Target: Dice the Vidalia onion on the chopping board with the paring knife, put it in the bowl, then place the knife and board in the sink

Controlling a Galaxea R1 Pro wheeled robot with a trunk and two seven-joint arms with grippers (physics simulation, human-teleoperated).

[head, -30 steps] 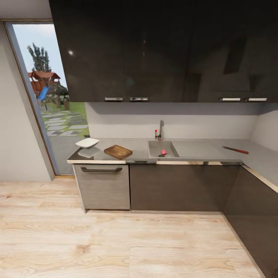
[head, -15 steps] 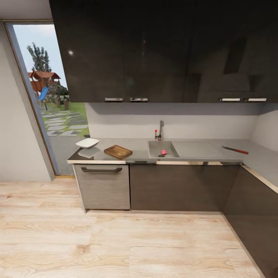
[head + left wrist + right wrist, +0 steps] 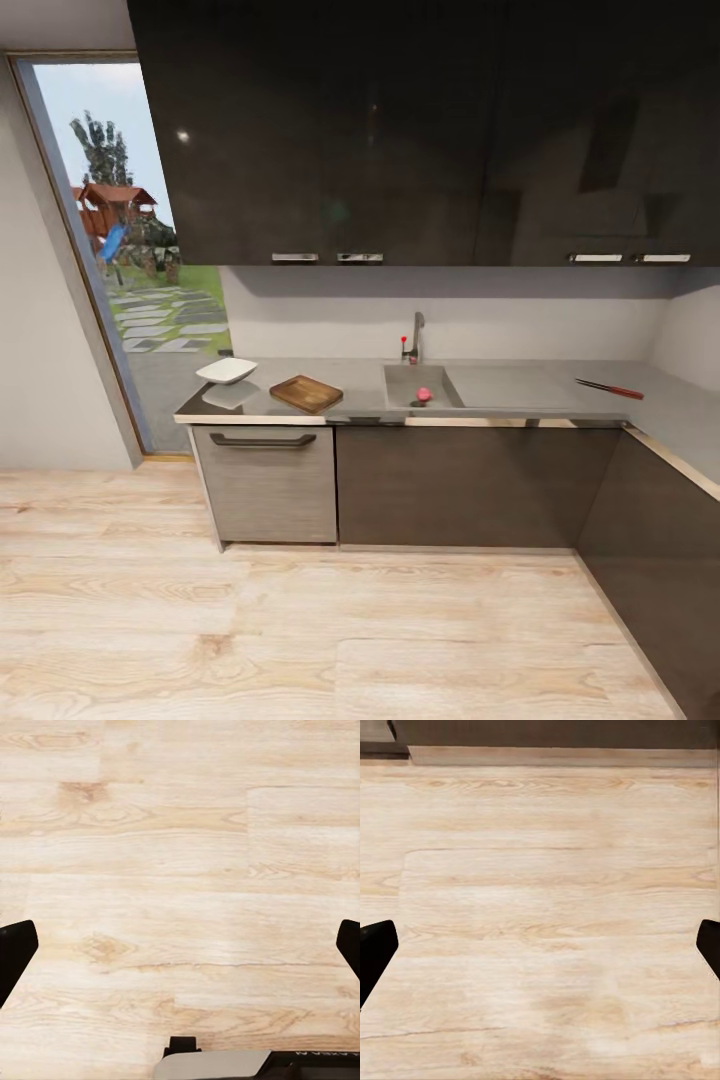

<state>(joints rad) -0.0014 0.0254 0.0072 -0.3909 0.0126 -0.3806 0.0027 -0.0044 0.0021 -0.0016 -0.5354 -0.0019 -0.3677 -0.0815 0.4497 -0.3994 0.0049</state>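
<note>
Across the room, the grey countertop [image 3: 520, 390] runs under dark upper cabinets. Its sink [image 3: 422, 385] holds a small pinkish Vidalia onion [image 3: 424, 395] below the chrome faucet [image 3: 416, 337]. Left of the sink lies the brown chopping board [image 3: 306, 393], and further left stands the white bowl [image 3: 226, 370]. The red-handled paring knife [image 3: 610, 388] rests at the countertop's right end. My left gripper [image 3: 180, 945] is open over the wood floor, its dark fingertips [image 3: 15, 952] far apart. My right gripper [image 3: 540, 945] is open the same way, with nothing between its fingertips [image 3: 375, 949].
Light wood floor [image 3: 300, 630] stretches between me and the dark cabinet fronts [image 3: 470, 480]. A grey drawer unit [image 3: 265, 480] sits under the bowl. A tall glass door [image 3: 130, 250] at the left looks onto a garden. The counter turns a corner at the right [image 3: 680, 440].
</note>
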